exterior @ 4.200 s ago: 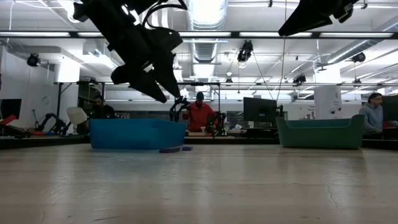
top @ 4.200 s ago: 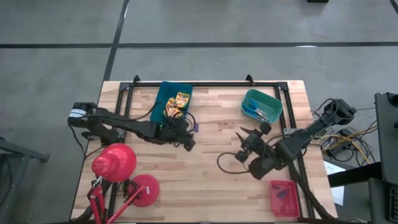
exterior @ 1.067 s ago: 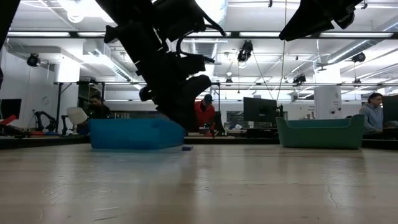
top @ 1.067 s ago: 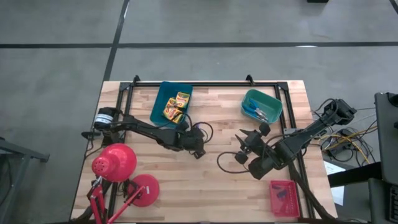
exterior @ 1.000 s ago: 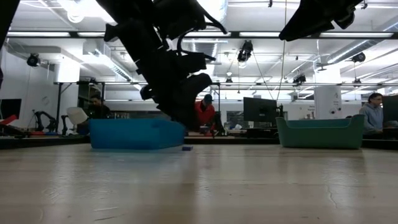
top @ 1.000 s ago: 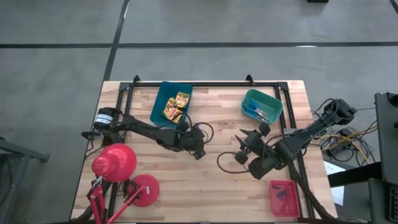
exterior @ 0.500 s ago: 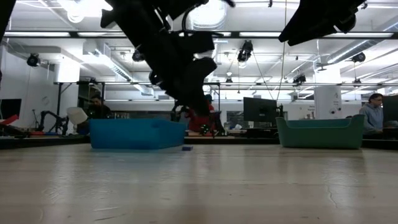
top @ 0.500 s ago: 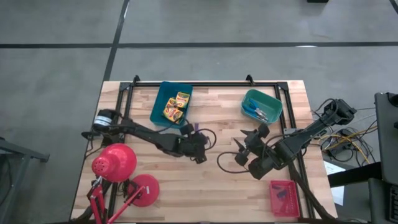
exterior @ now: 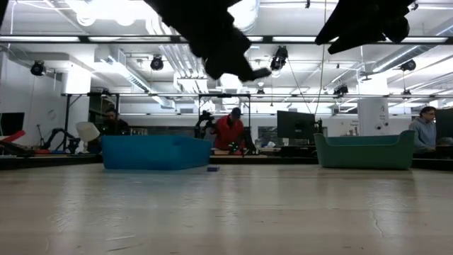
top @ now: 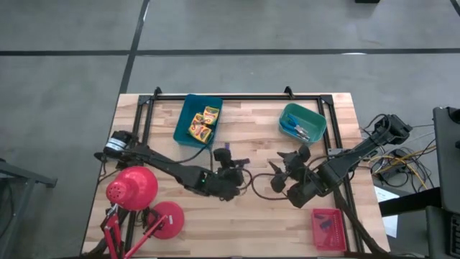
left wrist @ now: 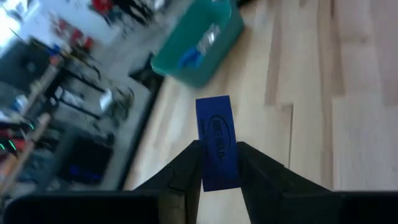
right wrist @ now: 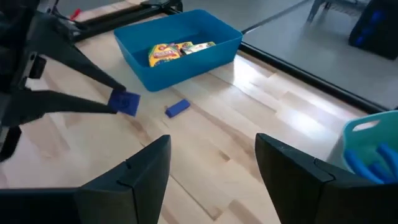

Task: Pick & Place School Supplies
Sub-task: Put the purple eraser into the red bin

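Left gripper [left wrist: 219, 163] pinching blue stick [left wrist: 217, 142] with unreadable print, hovering above mid-table. Right gripper [right wrist: 213, 163] spreading wide, holding nothing, hanging right of centre. Second stick [right wrist: 178, 108] lying on wood just beside blue tray [right wrist: 205, 57]. Crayon boxes [top: 203, 121] sitting in that tray. Teal tray [top: 290, 114] holding blue items, partly cut off.
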### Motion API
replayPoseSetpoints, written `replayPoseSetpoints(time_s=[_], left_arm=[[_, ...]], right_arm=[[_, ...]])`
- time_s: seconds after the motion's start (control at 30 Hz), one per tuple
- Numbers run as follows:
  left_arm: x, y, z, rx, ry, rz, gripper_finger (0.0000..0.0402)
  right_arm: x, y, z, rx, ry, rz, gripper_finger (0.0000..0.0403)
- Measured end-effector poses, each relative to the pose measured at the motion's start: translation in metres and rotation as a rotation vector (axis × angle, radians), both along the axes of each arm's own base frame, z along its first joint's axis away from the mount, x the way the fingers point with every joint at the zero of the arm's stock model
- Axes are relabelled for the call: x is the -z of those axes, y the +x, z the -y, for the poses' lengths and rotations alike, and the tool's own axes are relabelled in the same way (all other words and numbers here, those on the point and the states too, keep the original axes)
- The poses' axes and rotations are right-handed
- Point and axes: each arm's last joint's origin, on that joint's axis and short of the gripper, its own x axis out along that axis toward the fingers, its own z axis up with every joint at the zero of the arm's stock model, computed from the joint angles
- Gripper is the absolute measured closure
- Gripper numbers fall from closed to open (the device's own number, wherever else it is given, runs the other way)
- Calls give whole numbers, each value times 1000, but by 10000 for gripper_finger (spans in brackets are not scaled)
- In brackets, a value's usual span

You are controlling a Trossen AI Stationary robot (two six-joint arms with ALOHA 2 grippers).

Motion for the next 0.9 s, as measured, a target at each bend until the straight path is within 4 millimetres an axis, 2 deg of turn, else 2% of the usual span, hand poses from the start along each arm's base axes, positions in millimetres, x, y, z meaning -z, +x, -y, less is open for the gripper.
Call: replayPoseSetpoints(time_s=[0.17,0.47,0.9], left_arm=[[-9,3,11,70,68,35,303],[-14,4,17,115,118,40,303],[-22,6,23,171,196,60,303]], right_arm=[[-4,7,-5,-25,65,60,177],[-19,23,-17,-222,99,113,177],[-20,24,-18,-240,104,114,175]])
